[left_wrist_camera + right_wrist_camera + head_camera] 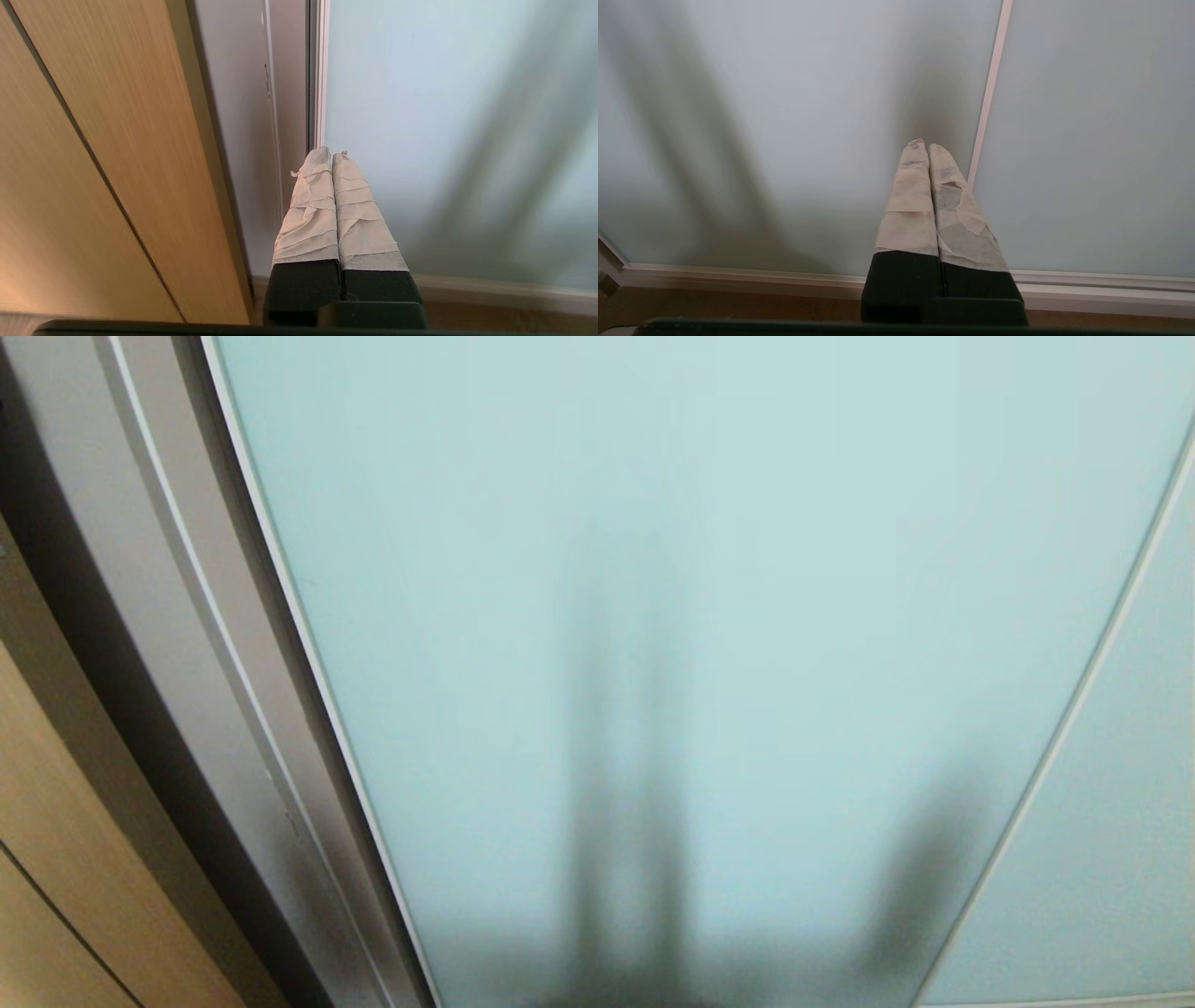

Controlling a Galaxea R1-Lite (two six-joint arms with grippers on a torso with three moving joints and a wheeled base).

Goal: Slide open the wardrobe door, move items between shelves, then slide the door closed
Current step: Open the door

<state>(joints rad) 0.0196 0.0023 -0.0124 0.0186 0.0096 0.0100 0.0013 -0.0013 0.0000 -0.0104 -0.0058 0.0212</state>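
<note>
Facing the door (pixel 709 569) square on, the robot appears to be at the very start: the frosted panel fills the head view, shut against its frame at the left, and no opening, shelf or cushion shows anywhere, so the sliding, the shifting of items and the closing all look to be left to do. Nothing behind the glass can be made out; only soft dark shadows fall on it. The left gripper (pixel 331 154) hangs with its fingers pressed together and empty, tips pointing at the door's left edge, where the thin pale frame strip (pixel 320 70) meets the grey jamb (pixel 233 116); whether the tips touch it cannot be told. The right gripper (pixel 923 143) is likewise closed on nothing, aimed at the glass just beside a slim vertical bar (pixel 990 93) that divides two panes. Neither arm shows in the head view. The glass is pale aqua, matte and smooth, with no handle or lip visible, so I judge the frame edge the likeliest purchase for sliding it. Both grippers have black bases and long tapered fingers wrapped in wrinkled beige tape, torn in places on the right one. Left of the jamb stands a tan wood panel (pixel 93 163) with fine straight grain and a dark seam. A pale rail (pixel 738 275) runs along the door's bottom edge, with brown floor (pixel 738 303) under it.
</note>
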